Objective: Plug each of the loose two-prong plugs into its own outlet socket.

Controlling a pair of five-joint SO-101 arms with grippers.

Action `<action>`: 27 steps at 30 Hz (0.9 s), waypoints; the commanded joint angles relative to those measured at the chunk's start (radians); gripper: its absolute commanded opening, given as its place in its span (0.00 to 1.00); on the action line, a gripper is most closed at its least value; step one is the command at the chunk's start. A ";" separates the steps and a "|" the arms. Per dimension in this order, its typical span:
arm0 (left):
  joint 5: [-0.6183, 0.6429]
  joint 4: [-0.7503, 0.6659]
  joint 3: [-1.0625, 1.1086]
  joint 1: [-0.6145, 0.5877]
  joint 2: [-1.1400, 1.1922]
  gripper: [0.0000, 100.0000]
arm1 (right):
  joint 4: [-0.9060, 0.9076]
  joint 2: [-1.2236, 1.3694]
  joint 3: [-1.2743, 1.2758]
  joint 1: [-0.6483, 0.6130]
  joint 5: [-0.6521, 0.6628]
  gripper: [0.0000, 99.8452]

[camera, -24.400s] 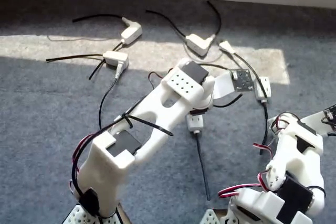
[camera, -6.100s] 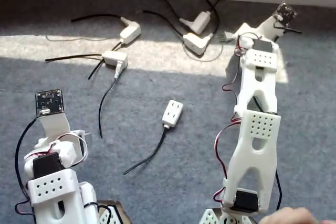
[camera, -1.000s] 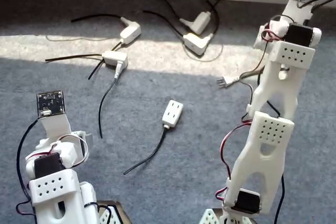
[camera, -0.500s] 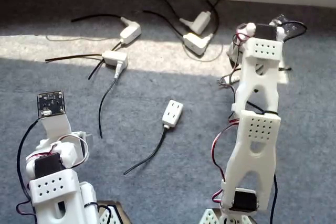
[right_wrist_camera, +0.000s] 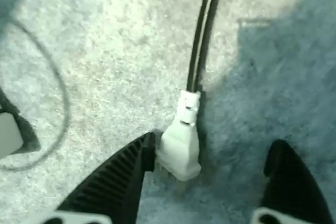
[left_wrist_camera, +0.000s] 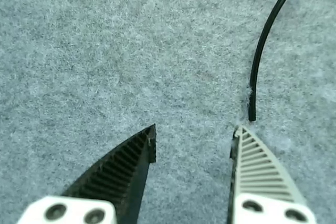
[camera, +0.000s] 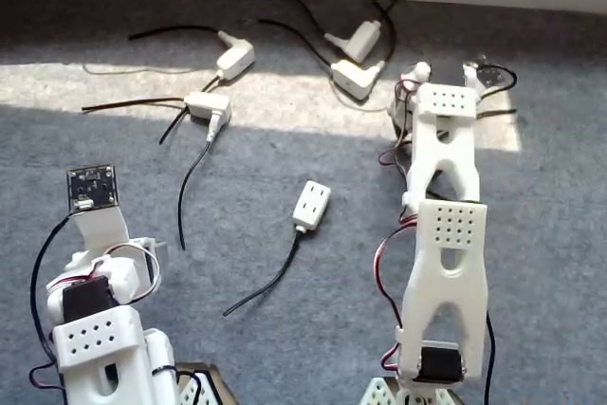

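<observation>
right hand [right_wrist_camera: 212, 148] spread astride white plastic two-prong plug [right_wrist_camera: 180, 148], placed to pinch it | left hand [left_wrist_camera: 194, 129] parted, parked aside

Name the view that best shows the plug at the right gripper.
The right wrist view: the white plug lies close up on the carpet inside the open right gripper. In the high view the right arm covers that spot; the left wrist view faces carpet and another cord end.
</observation>
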 commanded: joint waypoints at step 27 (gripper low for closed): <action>0.005 -0.017 -0.015 -0.013 -0.005 0.24 | 0.150 -0.536 -0.008 -0.168 0.285 0.01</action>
